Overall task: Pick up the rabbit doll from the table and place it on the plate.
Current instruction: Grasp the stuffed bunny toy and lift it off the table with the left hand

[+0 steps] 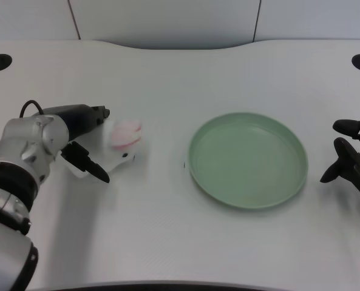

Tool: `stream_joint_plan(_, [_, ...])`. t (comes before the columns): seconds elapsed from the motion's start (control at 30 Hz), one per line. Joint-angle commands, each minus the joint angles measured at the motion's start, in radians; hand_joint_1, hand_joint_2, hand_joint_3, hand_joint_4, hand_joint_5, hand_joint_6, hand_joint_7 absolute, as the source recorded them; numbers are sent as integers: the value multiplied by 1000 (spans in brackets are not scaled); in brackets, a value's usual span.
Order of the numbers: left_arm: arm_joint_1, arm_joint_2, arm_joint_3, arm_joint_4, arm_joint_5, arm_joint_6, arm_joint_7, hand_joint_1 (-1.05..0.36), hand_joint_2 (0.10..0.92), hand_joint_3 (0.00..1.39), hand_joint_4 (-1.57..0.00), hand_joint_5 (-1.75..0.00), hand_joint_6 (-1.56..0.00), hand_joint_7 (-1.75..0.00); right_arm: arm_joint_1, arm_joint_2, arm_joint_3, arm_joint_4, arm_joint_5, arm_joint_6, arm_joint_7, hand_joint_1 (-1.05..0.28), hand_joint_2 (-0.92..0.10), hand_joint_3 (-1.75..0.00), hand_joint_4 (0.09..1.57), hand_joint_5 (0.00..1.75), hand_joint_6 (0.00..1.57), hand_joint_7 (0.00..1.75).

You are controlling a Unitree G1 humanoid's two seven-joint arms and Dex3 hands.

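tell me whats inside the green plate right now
Nothing: the green plate shows only its bare inner surface. The rabbit doll lies on the table to its left, beside the left hand.

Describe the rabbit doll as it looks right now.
The rabbit doll is a small, soft-looking white plush with pink patches on top, somewhat blurred. It lies on the white table, left of the green plate and apart from it. The left robot hand is at its left side, fingers around it; whether it's gripped is unclear.
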Motion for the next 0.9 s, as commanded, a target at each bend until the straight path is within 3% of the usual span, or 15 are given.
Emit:
stream_joint_plan(0.03, [-40, -18, -39, 45, 37, 19, 45, -1048, 701, 6, 1, 1, -2, -1, 19, -8, -14, -15, 23, 2, 10, -493, -921, -261, 854, 1431, 741, 1177])
stream_joint_plan(0.13, [-49, -25, -57, 65, 48, 22, 69, -1033, 649, 1, 1, 1, -10, -5, 23, -5, -19, -19, 28, 2, 16, -502, -921, -253, 861, 1431, 744, 1172])
stream_joint_plan(0.23, [-52, -24, -80, 76, 68, 17, 99, -903, 571, 3, -4, -2, -21, -13, 28, -3, -22, -23, 31, -1, 17, -496, -921, -247, 862, 1433, 747, 1174])
stream_joint_plan(0.33, [-45, -14, -84, 75, 68, 6, 125, -780, 561, 6, -32, -22, -47, -33, 34, -5, -21, -30, 33, 0, 20, -480, -921, -258, 854, 1436, 735, 1185])
stream_joint_plan(0.43, [-36, -8, -100, 75, 82, -3, 158, -630, 601, 18, -80, -63, -68, -53, 40, -5, -24, -37, 37, -6, 25, -481, -921, -264, 855, 1448, 727, 1193])
stream_joint_plan(0.53, [-31, -4, -127, 78, 109, -11, 197, -567, 629, 20, -120, -100, -93, -71, 44, -6, -25, -42, 40, -6, 30, -489, -921, -262, 855, 1456, 726, 1199])
stream_joint_plan(0.6, [-28, 0, -150, 79, 132, -23, 222, -635, 719, 28, -214, -187, -230, -128, 46, -7, -29, -47, 46, -3, 38, -506, -921, -256, 837, 1479, 714, 1232])
stream_joint_plan(0.7, [-22, 5, -145, 82, 124, -42, 238, -703, 798, 20, -284, -301, -368, -163, 51, -8, -26, -57, 43, 1, 26, -513, -921, -253, 834, 1490, 712, 1248])
stream_joint_plan(0.83, [-19, 7, -142, 85, 121, -51, 246, -710, 823, 3, -264, -413, -429, -134, 53, -8, -24, -63, 42, 2, 22, -515, -921, -252, 833, 1494, 711, 1251])
stream_joint_plan(0.9, [-11, 12, -128, 88, 106, -60, 235, -704, 833, 6, -290, -442, -471, -146, 63, -5, -28, -70, 48, -8, 31, -512, -921, -258, 826, 1516, 695, 1278])
